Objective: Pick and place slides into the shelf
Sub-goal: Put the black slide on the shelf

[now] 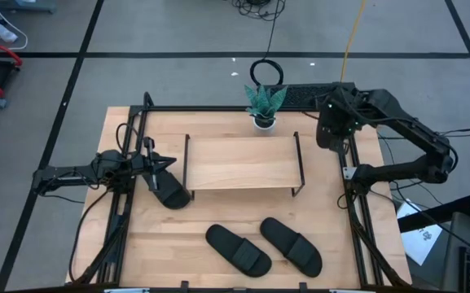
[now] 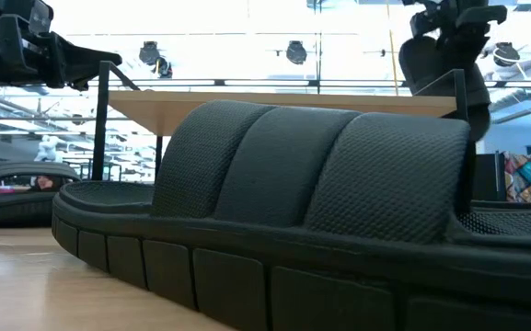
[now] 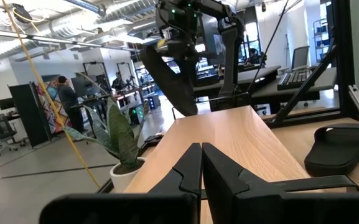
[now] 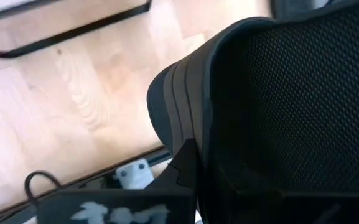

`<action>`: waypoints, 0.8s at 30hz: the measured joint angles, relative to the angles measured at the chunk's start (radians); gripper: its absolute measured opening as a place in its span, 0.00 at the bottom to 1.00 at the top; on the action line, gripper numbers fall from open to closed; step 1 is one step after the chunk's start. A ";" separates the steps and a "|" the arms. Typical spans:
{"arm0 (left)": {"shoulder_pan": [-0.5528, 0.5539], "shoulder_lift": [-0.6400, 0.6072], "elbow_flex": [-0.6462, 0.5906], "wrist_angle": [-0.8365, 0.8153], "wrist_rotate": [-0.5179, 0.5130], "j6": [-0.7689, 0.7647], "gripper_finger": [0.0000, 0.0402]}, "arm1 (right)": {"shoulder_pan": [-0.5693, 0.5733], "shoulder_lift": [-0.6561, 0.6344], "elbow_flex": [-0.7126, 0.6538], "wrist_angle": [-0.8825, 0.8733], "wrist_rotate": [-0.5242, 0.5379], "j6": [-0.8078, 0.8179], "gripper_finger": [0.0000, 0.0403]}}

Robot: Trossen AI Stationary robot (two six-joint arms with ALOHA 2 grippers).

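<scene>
The shelf (image 1: 241,163), a light wood board on thin black frames, stands mid-table. My right gripper (image 1: 333,122) hangs high to the right of the shelf's right end, shut on a black slide (image 3: 172,81). My left gripper (image 1: 168,161) is shut on nothing, pointing level toward the shelf's left end (image 3: 229,134). Just nearer than it, a second slide (image 1: 172,194) lies sole-down on the table. Two more slides (image 1: 238,250) (image 1: 291,245) lie side by side near the front edge, one (image 2: 320,184) filling the low view. My right gripper holds the slide beside its ribbed strap (image 4: 291,93), one finger (image 4: 184,165) against the sole's rim (image 4: 178,93); the slide itself hides the rest of the hold. The fingers point steeply down. The slide hangs tilted below them, clear of shelf and table.
A small potted plant (image 1: 263,104) stands at the table's far edge behind the shelf. Black frame rails (image 1: 357,212) run along both table sides. Bare wood (image 1: 177,244) lies between the shelf and the front slides. People and desks show in the room beyond.
</scene>
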 joint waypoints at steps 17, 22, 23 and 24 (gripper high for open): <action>0.000 0.000 0.000 -0.001 0.000 0.000 0.05 | 0.000 0.005 0.342 0.036 -0.137 0.039 0.01; 0.000 0.000 0.000 -0.001 0.000 0.001 0.05 | 0.002 0.030 0.429 0.049 -0.402 0.105 0.01; 0.000 0.000 0.000 -0.001 0.000 0.001 0.05 | 0.007 0.039 0.436 0.050 -0.434 0.115 0.01; 0.000 0.000 0.000 -0.001 0.000 0.000 0.05 | 0.013 0.049 0.440 0.052 -0.471 0.125 0.01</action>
